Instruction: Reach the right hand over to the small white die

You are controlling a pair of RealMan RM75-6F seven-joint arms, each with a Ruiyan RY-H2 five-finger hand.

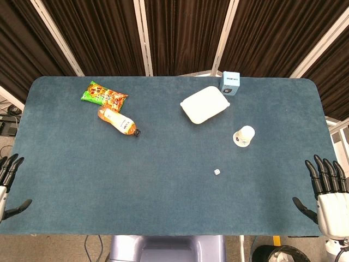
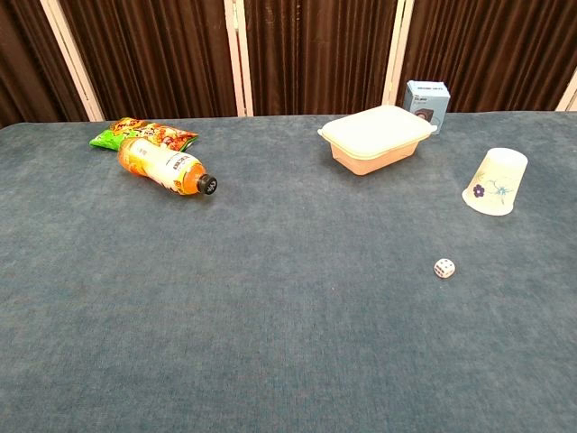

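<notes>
The small white die point(image 1: 217, 172) lies on the blue table point(image 1: 163, 185), right of centre; the chest view shows the die point(image 2: 444, 268) with dark pips, alone on the cloth. My right hand point(image 1: 326, 192) hovers at the table's front right corner, fingers spread and pointing away from me, holding nothing, well to the right of the die. At the front left edge my left hand point(image 1: 7, 183) is partly cut off, fingers apart and empty. Neither hand appears in the chest view.
An upside-down paper cup point(image 1: 244, 136) stands beyond the die. Farther back sit a lidded food box point(image 1: 205, 104) and a small blue box point(image 1: 230, 83). An orange drink bottle point(image 1: 116, 121) and a snack bag point(image 1: 102, 94) lie at the back left.
</notes>
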